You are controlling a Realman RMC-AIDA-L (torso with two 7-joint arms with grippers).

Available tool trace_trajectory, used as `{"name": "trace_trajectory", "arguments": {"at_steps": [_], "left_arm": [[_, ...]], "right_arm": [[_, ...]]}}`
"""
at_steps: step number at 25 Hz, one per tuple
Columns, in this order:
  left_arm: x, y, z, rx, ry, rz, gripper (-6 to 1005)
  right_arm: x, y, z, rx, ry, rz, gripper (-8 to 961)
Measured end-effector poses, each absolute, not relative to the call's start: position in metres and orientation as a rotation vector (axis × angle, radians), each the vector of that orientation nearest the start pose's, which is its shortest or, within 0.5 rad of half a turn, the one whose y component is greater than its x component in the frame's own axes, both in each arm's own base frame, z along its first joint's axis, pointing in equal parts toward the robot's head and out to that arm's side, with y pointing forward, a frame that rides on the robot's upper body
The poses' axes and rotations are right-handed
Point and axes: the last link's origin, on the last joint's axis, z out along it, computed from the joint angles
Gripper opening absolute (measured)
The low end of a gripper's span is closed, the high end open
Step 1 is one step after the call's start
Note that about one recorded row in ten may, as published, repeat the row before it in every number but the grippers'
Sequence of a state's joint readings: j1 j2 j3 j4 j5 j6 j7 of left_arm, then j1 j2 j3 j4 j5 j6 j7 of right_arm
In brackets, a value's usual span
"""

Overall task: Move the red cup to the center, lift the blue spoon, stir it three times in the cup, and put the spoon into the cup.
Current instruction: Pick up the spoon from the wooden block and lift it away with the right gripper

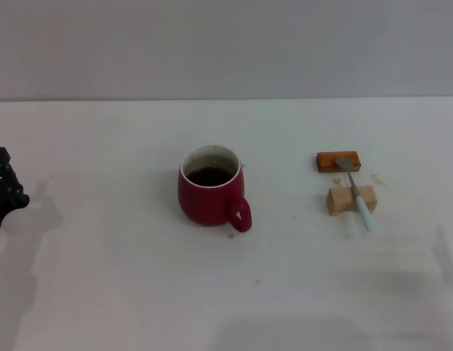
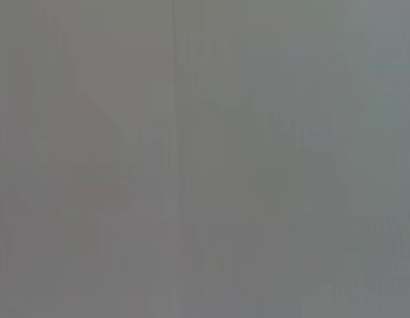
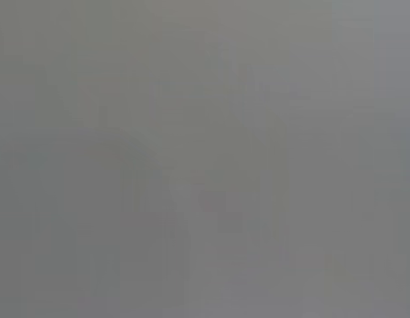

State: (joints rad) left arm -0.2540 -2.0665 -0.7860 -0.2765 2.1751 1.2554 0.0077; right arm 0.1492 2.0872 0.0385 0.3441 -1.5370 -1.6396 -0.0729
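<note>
Overhead, the squat dark red ceramic mug stood mid-table, handle toward the robot. Well right, the slim pale-blue-handled spoon bridged two blocks, bowl away. The left gripper sat at the left edge, fingers unreadable. Both wrist views were blank grey.

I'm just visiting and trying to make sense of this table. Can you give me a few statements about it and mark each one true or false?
1. The red cup holds dark liquid. True.
2. The blue spoon stands inside the cup. False: it lies across the orange-brown block and the tan wooden block, on the cup's right.
3. The cup's handle points toward the robot. True.
4. The left hand grips the cup. False: it sits at the table's left edge, far from it.
5. The right hand is over the spoon. False: no right hand is in sight.
</note>
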Motion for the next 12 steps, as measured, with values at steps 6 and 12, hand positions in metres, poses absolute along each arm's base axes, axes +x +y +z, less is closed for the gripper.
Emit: {"name": "trace_trajectory", "arguments": {"at_steps": [6, 12], "left_arm": [[-0.353, 0.279, -0.007, -1.475, -0.513, -0.623, 113], [-0.353, 0.279, -0.005, -1.45, -0.519, -0.628, 158]], "right_arm": [[0.328, 0.202, -0.041, -1.496, 0.496, 0.769, 754], [0.327, 0.207, -0.049, -1.544, 0.519, 0.755, 753]]}}
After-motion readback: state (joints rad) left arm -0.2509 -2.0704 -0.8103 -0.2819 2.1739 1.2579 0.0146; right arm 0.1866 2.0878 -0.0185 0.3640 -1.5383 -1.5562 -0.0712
